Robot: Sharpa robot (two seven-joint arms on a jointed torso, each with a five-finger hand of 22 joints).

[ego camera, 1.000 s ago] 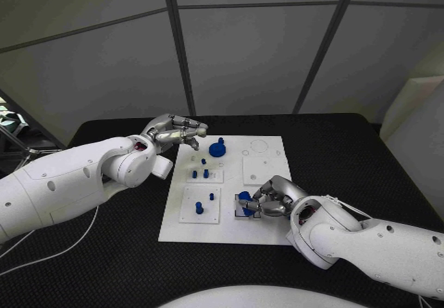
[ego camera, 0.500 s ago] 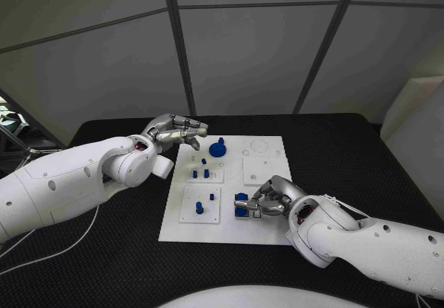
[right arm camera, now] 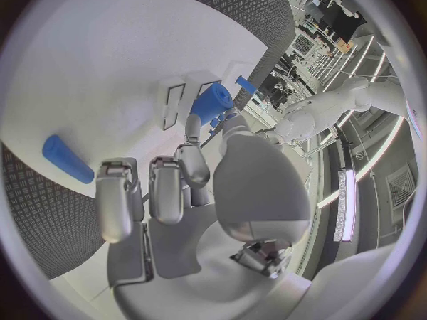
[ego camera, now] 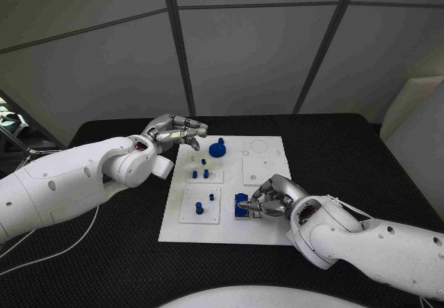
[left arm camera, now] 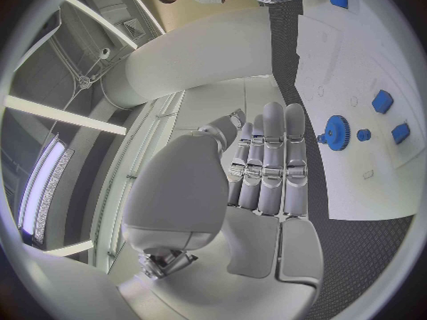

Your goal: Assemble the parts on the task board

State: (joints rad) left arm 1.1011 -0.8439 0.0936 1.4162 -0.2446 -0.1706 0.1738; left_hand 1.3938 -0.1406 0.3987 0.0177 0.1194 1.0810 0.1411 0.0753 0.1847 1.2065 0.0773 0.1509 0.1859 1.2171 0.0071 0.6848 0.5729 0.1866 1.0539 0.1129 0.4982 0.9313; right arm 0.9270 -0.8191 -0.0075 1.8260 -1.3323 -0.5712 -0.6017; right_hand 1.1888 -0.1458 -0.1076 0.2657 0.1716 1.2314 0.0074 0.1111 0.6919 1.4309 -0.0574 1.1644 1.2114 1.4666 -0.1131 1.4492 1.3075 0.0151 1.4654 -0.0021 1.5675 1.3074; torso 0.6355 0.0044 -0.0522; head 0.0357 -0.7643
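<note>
Black table (ego camera: 111,244) under white board (ego camera: 268,234); grey panel walls behind. Left hand (ego camera: 176,133) above board's far corner, fingers curled together, holding nothing, blue gear (ego camera: 217,149) just beyond fingertips. Right hand (ego camera: 268,199) low on board, fingers pinching blue block (ego camera: 241,204) standing in slot; blue peg (ego camera: 198,207) nearby.

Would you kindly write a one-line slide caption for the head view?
Right hand grips a blue part on the white task board; left hand hovers at the board's far left corner.
</note>
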